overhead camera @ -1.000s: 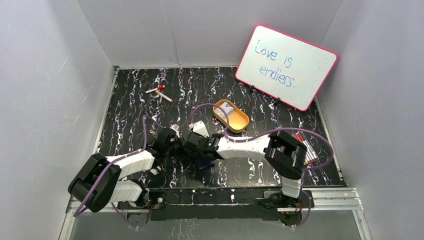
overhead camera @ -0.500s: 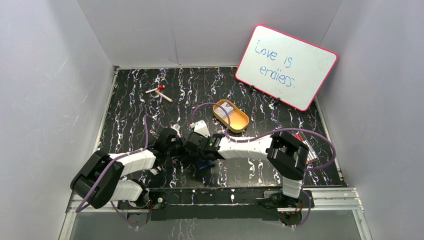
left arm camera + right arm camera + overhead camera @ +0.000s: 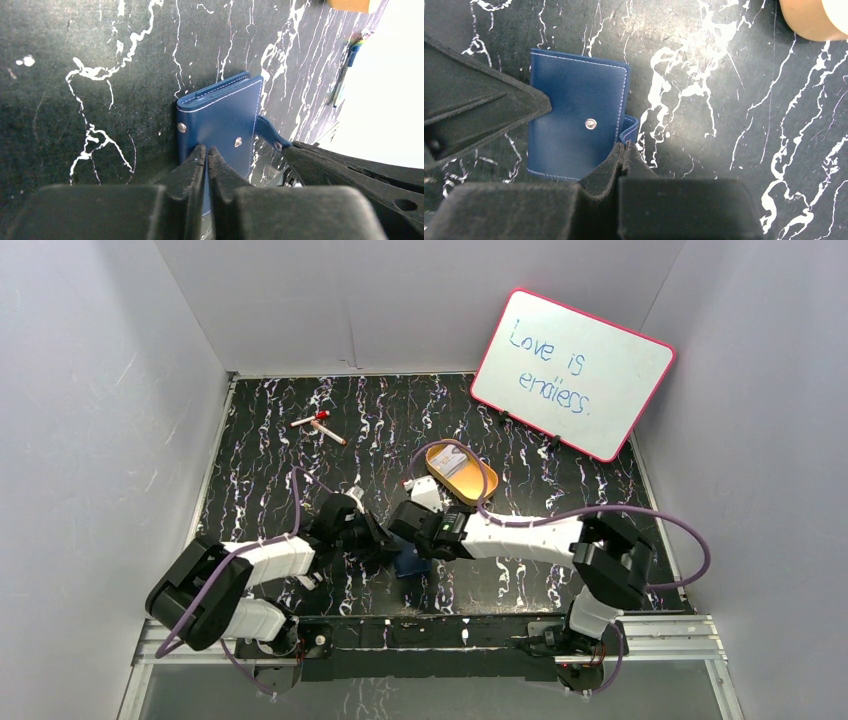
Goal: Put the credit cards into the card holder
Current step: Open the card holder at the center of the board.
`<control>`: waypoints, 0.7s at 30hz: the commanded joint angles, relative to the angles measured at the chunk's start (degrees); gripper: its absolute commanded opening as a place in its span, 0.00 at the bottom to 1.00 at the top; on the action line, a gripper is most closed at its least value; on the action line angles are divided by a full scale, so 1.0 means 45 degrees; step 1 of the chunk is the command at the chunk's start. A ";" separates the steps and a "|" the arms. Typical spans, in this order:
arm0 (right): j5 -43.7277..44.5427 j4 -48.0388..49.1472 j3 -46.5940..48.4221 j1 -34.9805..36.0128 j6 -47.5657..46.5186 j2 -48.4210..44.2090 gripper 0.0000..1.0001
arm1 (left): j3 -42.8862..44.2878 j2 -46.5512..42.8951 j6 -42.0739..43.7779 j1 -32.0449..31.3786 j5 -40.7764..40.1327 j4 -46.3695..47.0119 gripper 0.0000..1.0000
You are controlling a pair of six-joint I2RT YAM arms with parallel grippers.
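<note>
The card holder (image 3: pixel 410 563) is a navy-blue wallet lying closed on the black marbled table; it also shows in the left wrist view (image 3: pixel 220 122) and the right wrist view (image 3: pixel 574 125). My right gripper (image 3: pixel 623 146) is shut on its snap tab (image 3: pixel 630 128) at the wallet's right edge. My left gripper (image 3: pixel 206 150) is slightly open, its tips resting on the wallet's cover at the opposite edge. In the top view the left gripper (image 3: pixel 368 537) and the right gripper (image 3: pixel 405 532) meet over the wallet. A pale credit card (image 3: pixel 451 462) seems to lie in the orange tin.
The oval golden-orange tin (image 3: pixel 470 480) stands just behind the right wrist. A pink-framed whiteboard (image 3: pixel 573 371) leans at the back right. Two marker pens (image 3: pixel 318 425) lie at the back left. More pens (image 3: pixel 345 75) lie to the right. Grey walls enclose the table.
The right arm has swung its elbow out to the right and its gripper has shifted slightly right with the tab. The left gripper has barely moved.
</note>
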 commanded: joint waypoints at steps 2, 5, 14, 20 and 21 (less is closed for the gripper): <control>-0.0922 0.0561 -0.0750 -0.0585 0.0238 -0.2373 0.00 | 0.0535 -0.1129 0.0942 0.0013 -0.0716 -0.2545 0.36; -0.1715 0.1297 -0.1213 -0.0904 -0.0315 -0.3839 0.00 | 0.1385 -0.2333 0.1374 0.0013 -0.0997 -0.3794 0.66; -0.4735 0.3616 -0.2131 -0.1000 -0.0865 -0.4816 0.00 | 0.1846 -0.4593 0.2086 0.0013 -0.2021 -0.6091 0.76; -0.4084 0.3869 -0.2746 -0.1000 0.0139 -0.4542 0.00 | 0.0991 -0.4655 0.1411 0.0012 -0.1379 -0.5247 0.76; -0.3708 0.3766 -0.2902 -0.0990 0.0361 -0.4660 0.00 | 0.0916 -0.4540 0.1398 0.0013 -0.1203 -0.5077 0.76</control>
